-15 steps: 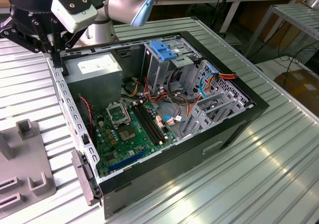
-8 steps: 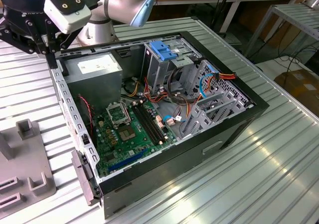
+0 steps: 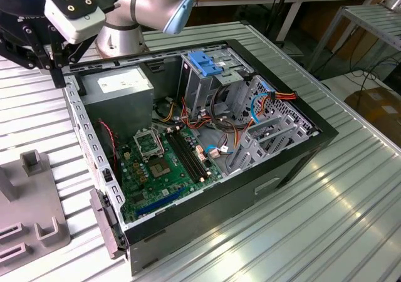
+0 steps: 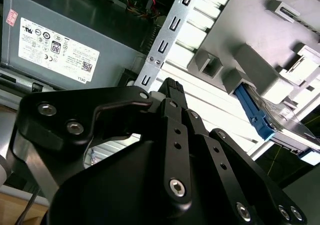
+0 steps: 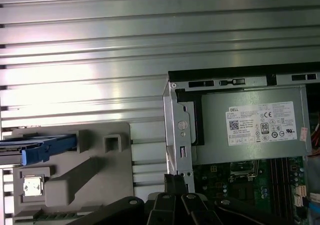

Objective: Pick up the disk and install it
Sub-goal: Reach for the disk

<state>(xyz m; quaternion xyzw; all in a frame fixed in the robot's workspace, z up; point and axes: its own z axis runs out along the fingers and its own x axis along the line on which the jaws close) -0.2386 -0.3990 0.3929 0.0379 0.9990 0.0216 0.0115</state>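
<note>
Hovering over the rear rim of the open case (image 3: 207,208), the gripper (image 5: 175,181) has its jaws pinched together, and nothing is caught between them. Directly below the fingertips runs the case's perforated metal edge strip (image 5: 181,130). On one side of the gripper, inside the case, sits the grey power supply (image 5: 250,130) with its white label, and the green motherboard (image 5: 240,185) is right next to it. On the gripper's other side, outside the case, a grey holder (image 5: 95,165) rests on the ribbed metal table (image 5: 100,35).

That holder is where the disk (image 5: 45,146) is. It stands on edge in a slot with its blue rail showing, and in the second wrist view its silver body shows behind the rail. The disk is off to the side of the gripper and well clear of it, with no contact at all, and the holder's raised grey blocks lie between the two. It is not yet picked up.

In the exterior view, the gripper hangs at the case's corner nearest the arm's base. The metal cage (image 3: 200,88) with its blue latch (image 3: 207,62) is on the far side of the power supply from it. Red, orange and blue cables (image 3: 263,103) spill across the far end of the case, a long way from the fingertips.
</note>
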